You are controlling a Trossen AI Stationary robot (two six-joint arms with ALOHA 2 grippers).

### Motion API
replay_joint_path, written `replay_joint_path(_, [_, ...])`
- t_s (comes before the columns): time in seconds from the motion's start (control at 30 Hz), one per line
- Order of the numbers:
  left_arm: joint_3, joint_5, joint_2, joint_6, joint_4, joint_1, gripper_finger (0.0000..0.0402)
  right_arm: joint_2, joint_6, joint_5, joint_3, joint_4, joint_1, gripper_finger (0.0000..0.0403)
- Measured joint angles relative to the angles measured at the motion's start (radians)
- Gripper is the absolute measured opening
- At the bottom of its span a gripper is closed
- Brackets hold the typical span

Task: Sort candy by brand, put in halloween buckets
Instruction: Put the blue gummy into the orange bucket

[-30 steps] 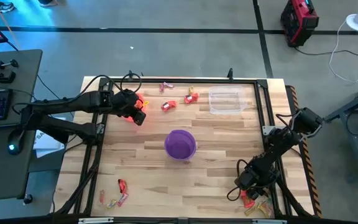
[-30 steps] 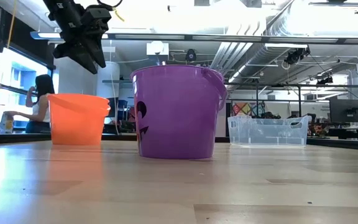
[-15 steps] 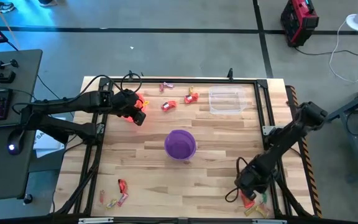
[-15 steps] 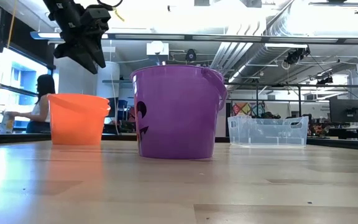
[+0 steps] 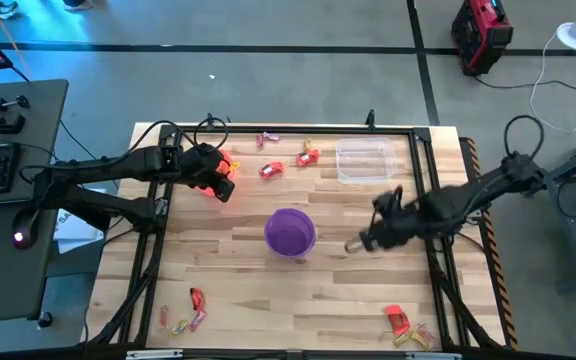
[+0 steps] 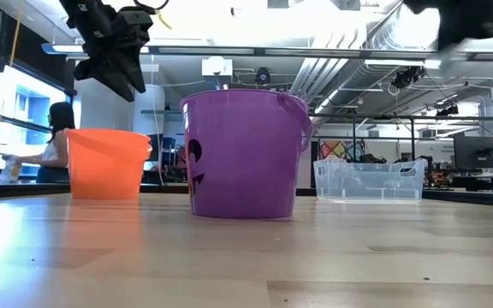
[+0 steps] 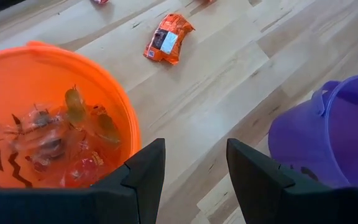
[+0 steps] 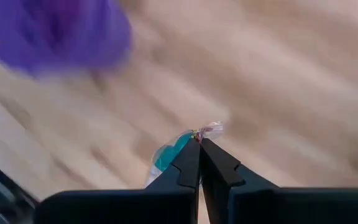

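Overhead, right gripper is up over the table, just beside the purple bucket; left gripper is over the orange bucket. Low view: both buckets upright, purple nearer. Left wrist: fingers parted, empty; wrapped candy in orange bucket. Right wrist: fingers clamped on a teal-wrapped candy.

Overhead looks down; low view level; both share purple bucket

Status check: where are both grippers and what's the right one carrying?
Right gripper shut on a teal-wrapped candy, in the air near the purple bucket. Left gripper open above the orange bucket. Path clear.
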Motion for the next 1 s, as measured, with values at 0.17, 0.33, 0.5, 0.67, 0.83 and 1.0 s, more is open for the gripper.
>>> replay_joint_path(0.17, [-0.002, 0.148, -0.019, -0.028, 0.197, 0.000, 0.0161, -0.014, -0.309, 0.029, -0.021, 0.247, -0.199, 0.0000])
replay_joint_path(0.33, [-0.001, 0.264, -0.091, -0.032, 0.506, -0.013, 0.0161, 0.072, -0.646, -0.136, -0.055, 0.691, -0.392, 0.0000])
replay_joint_path(0.5, [-0.001, 0.164, -0.199, -0.082, 0.645, -0.014, 0.0161, 0.237, -0.793, -0.298, -0.055, 1.136, -0.513, 0.0000])
replay_joint_path(0.67, [0.000, 0.030, -0.288, -0.053, 0.754, -0.014, 0.0161, 0.420, -0.765, -0.351, -0.044, 1.450, -0.551, 0.0000])
replay_joint_path(0.83, [0.001, -0.113, -0.330, 0.029, 0.788, -0.013, 0.0161, 0.591, -0.740, -0.349, 0.057, 1.564, -0.557, 0.0000])
replay_joint_path(1.0, [0.000, -0.132, -0.326, 0.082, 0.779, -0.013, 0.0161, 0.751, -0.745, -0.329, 0.234, 1.564, -0.565, 0.0000])
